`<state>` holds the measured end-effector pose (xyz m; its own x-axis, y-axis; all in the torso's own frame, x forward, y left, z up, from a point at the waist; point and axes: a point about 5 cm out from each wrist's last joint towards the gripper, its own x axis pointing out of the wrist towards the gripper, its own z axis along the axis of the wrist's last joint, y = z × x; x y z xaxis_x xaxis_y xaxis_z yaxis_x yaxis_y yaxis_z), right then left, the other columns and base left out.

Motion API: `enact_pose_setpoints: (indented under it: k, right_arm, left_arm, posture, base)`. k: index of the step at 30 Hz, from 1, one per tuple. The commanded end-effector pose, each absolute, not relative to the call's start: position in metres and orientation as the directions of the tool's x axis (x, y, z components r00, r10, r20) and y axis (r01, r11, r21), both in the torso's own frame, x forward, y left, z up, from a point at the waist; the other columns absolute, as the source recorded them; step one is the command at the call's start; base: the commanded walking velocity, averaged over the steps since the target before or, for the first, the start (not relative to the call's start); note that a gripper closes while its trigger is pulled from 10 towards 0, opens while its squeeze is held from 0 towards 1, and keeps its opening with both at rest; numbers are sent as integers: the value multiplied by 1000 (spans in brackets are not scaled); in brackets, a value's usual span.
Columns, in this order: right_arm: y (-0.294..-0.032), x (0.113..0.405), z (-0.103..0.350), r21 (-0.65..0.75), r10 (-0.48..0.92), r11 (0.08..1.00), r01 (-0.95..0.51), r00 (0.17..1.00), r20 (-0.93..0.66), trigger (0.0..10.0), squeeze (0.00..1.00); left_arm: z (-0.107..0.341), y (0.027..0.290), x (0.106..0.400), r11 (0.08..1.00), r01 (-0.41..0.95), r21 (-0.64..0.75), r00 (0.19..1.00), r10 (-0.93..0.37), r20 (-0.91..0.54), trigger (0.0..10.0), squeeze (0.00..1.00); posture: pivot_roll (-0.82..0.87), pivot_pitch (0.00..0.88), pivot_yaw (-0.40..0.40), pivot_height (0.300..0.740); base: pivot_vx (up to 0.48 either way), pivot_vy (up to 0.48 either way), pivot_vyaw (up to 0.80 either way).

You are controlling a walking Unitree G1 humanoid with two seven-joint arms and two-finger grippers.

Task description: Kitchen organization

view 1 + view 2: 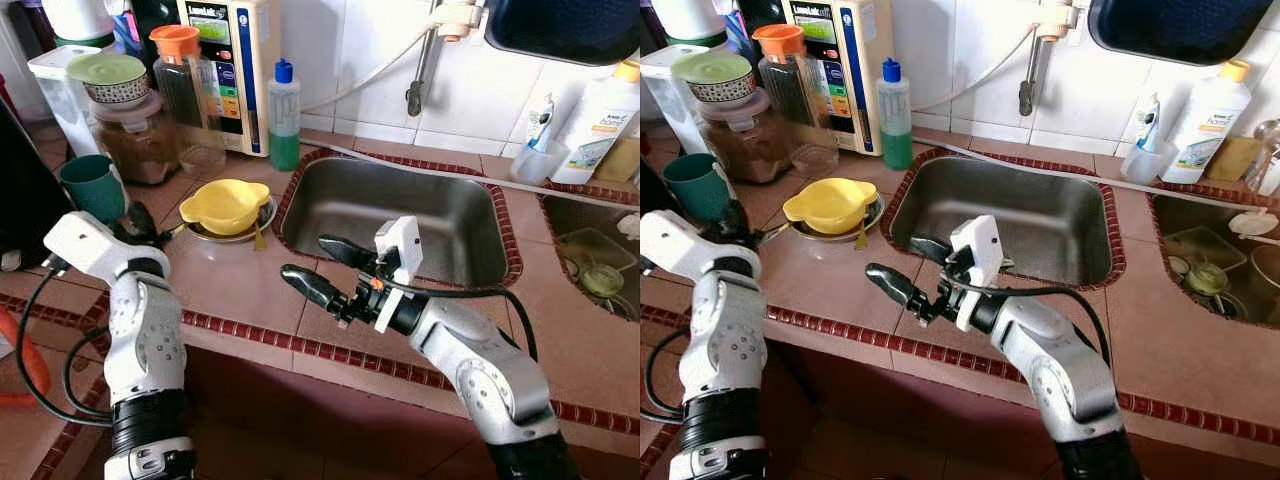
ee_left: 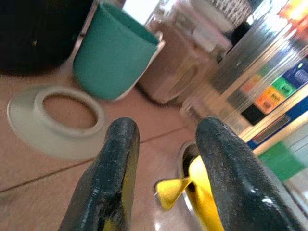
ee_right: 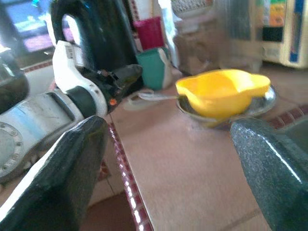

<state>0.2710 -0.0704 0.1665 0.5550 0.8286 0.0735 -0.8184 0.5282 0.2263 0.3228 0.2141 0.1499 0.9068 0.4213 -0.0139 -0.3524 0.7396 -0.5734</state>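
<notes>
A yellow bowl with a small handle sits on a metal plate on the tiled counter, left of the steel sink. A spoon lies against the plate. My left gripper is open, low over the counter just left of the plate, and points at the bowl's handle. A teal cup stands behind it, with a white ring lid beside it. My right gripper hangs wide open above the counter's front, right of the bowl, holding nothing.
Behind the bowl stand jars, a clear pitcher, a water filter unit and a green bottle. A second basin with dishes lies at the right. Red trim marks the counter's front edge.
</notes>
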Motion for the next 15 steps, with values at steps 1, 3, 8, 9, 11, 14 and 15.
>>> enact_pose_setpoints:
  k: [1, 3, 8, 9, 11, 14, 15]
  right_arm:
    - [-68, 268, 172, 202, 829, 526, -826, 551, 94, 10000, 0]
    - [-65, 265, 170, 196, 831, 526, -828, 549, 90, 10000, 0]
    - [-63, 264, 168, 194, 818, 546, -815, 569, 89, 10000, 0]
    - [-64, 264, 168, 192, 815, 551, -812, 573, 88, 10000, 0]
    - [-65, 265, 168, 187, 809, 561, -807, 582, 85, 10000, 0]
    - [-66, 265, 168, 180, 803, 570, -801, 590, 84, 10000, 0]
    - [-69, 266, 167, 173, 797, 580, -796, 598, 83, 10000, 0]
  left_arm:
    - [151, 213, 324, 761, -343, -550, 912, 410, -1, 10000, 1000]
    - [148, 214, 325, 761, -349, -547, 911, 412, -9, 10000, 1000]
    - [145, 208, 328, 797, -320, -513, 933, 359, -25, 10000, 1000]
    - [144, 205, 328, 816, -299, -494, 944, 329, -28, 10000, 1000]
    - [142, 204, 328, 856, -258, -449, 961, 275, -28, 10000, 1000]
    - [141, 207, 327, 872, -244, -425, 967, 253, -35, 10000, 1000]
    - [140, 210, 327, 876, -241, -417, 968, 246, -44, 10000, 1000]
  posture:
    - [16, 25, 1, 740]
    - [15, 23, 2, 740]
    - [17, 20, 3, 740]
    - [18, 21, 4, 740]
    - [19, 22, 12, 740]
    - [21, 24, 15, 740]
    - [23, 26, 18, 740]
  base:
    - [0, 0, 0]
    - [0, 0, 0]
    - [0, 0, 0]
    - [0, 0, 0]
    - [0, 0, 0]
    - [0, 0, 0]
    - [0, 0, 0]
